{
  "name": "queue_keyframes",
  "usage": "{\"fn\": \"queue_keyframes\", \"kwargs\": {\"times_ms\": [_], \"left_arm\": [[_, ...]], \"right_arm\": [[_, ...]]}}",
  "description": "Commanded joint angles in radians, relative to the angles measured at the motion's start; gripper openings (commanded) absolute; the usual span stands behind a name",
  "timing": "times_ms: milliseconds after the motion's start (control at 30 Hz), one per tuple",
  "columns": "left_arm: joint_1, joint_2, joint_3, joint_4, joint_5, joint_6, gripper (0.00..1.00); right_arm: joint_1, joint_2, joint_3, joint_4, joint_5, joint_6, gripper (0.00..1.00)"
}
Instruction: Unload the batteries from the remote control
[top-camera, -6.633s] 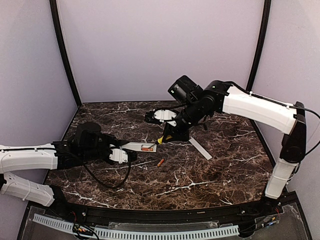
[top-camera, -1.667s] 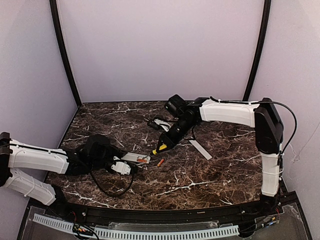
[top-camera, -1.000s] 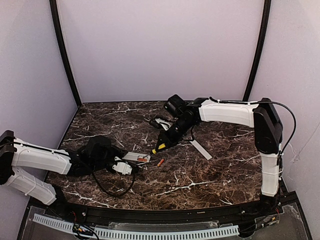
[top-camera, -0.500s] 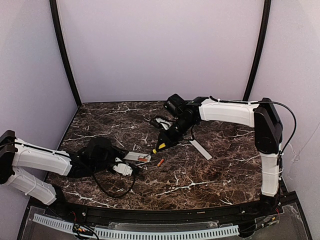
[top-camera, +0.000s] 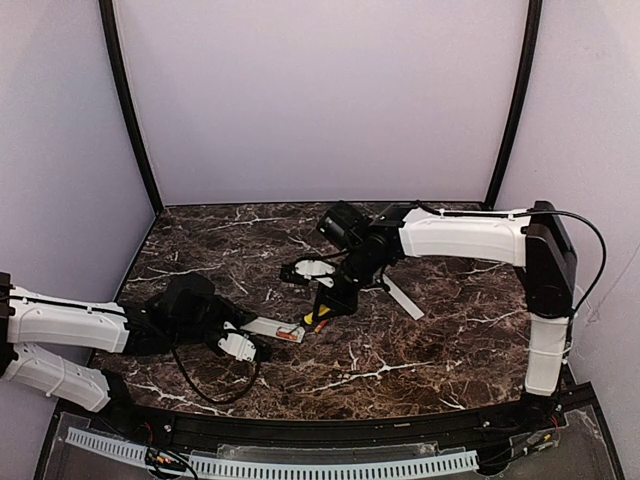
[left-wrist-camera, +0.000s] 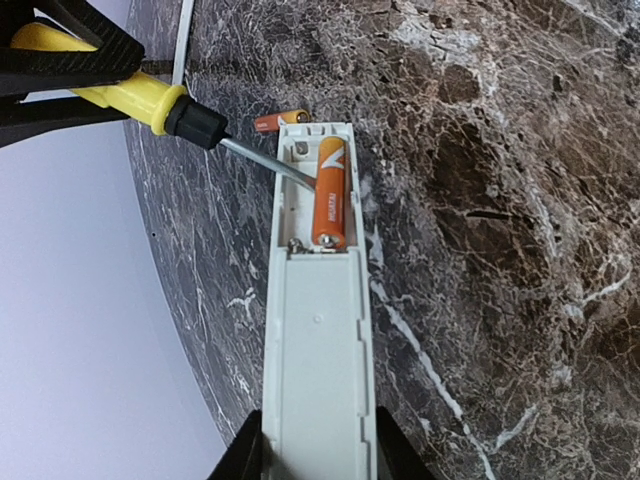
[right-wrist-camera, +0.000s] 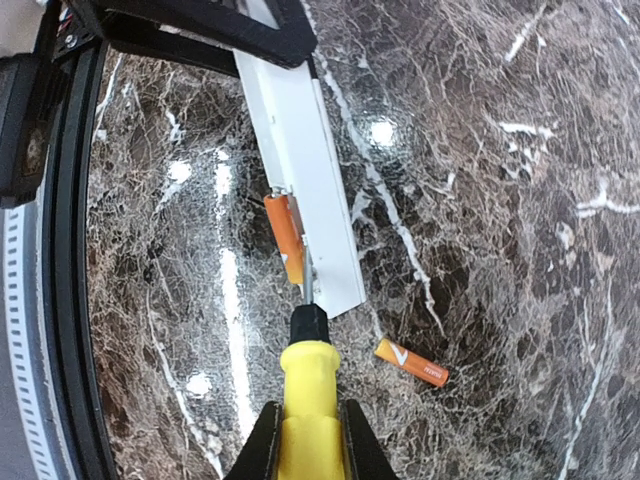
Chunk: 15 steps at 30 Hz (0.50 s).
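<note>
My left gripper (top-camera: 238, 342) is shut on the near end of the white remote control (top-camera: 272, 328), which it holds back-up above the table; its fingers (left-wrist-camera: 248, 452) flank the remote (left-wrist-camera: 318, 330). One orange battery (left-wrist-camera: 330, 195) sits in the open recess. The other battery (left-wrist-camera: 280, 121) lies loose on the table just beyond the remote's far end. My right gripper (top-camera: 335, 292) is shut on a yellow-handled screwdriver (right-wrist-camera: 308, 390). Its metal shaft reaches into the recess and touches the seated battery (right-wrist-camera: 285, 250). The loose battery (right-wrist-camera: 412, 362) lies to the right of the screwdriver.
A thin flat white strip (top-camera: 400, 297) lies on the dark marble table (top-camera: 420, 350) to the right of the right gripper. Purple walls enclose the back and sides. A black rail runs along the near edge (top-camera: 300, 432).
The left gripper has drawn the remote nearer and slightly left. The right gripper has come down and forward, so the screwdriver tip now sits in the recess against the battery.
</note>
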<state>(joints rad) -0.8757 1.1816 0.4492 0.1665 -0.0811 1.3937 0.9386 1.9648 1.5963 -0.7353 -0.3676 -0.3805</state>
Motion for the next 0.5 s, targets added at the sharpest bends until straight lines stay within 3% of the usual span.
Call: {"fn": "queue_keyframes", "kwargs": {"times_ms": [0,133,467], "left_arm": [[-0.018,-0.022,0.005,0.053,0.079,-0.016,0.00],[-0.018,-0.003,-0.001,0.088,0.018,0.007,0.00],[-0.017,0.042,0.001,0.105,-0.041,0.027,0.00]], "right_arm": [[-0.024,0.044,0.057,0.053,0.032,-0.086,0.00],[-0.061,0.120,0.171,-0.014,-0.065,0.024,0.00],[-0.078,0.158,0.186,-0.015,-0.064,0.085,0.00]]}}
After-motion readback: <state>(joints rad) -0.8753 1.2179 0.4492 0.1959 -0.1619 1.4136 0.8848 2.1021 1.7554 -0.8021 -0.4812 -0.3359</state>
